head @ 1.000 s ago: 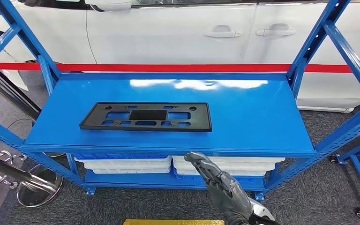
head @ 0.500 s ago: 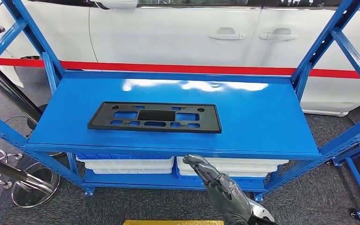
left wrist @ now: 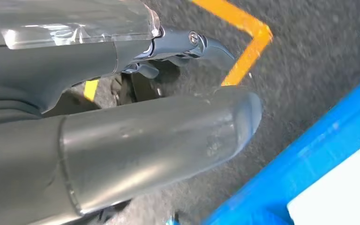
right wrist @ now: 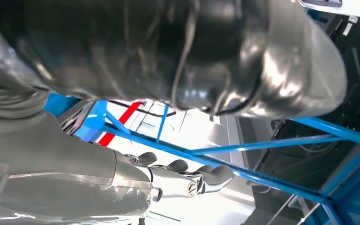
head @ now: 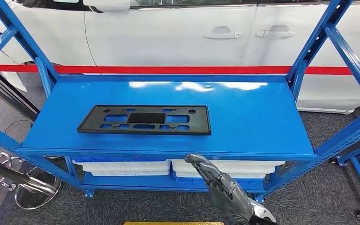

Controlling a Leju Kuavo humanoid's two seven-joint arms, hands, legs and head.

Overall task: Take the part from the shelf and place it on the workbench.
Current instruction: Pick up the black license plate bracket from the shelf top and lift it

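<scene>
Flat black perforated part [head: 145, 120] on glossy shelf [head: 253, 117].

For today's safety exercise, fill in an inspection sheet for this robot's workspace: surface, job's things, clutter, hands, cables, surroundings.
Surface: blue shelf, glossy, with reflections.
Job's things: black part lying flat on the shelf, left of centre, untouched.
Clutter: white bins on the tier below.
Hands: right hand raised below the shelf's front edge, holding nothing; left hand near the floor, holding nothing.
Cables: thin black cable on the floor at the left.
Surroundings: white car behind; red barrier tape; grey carpet.
</scene>
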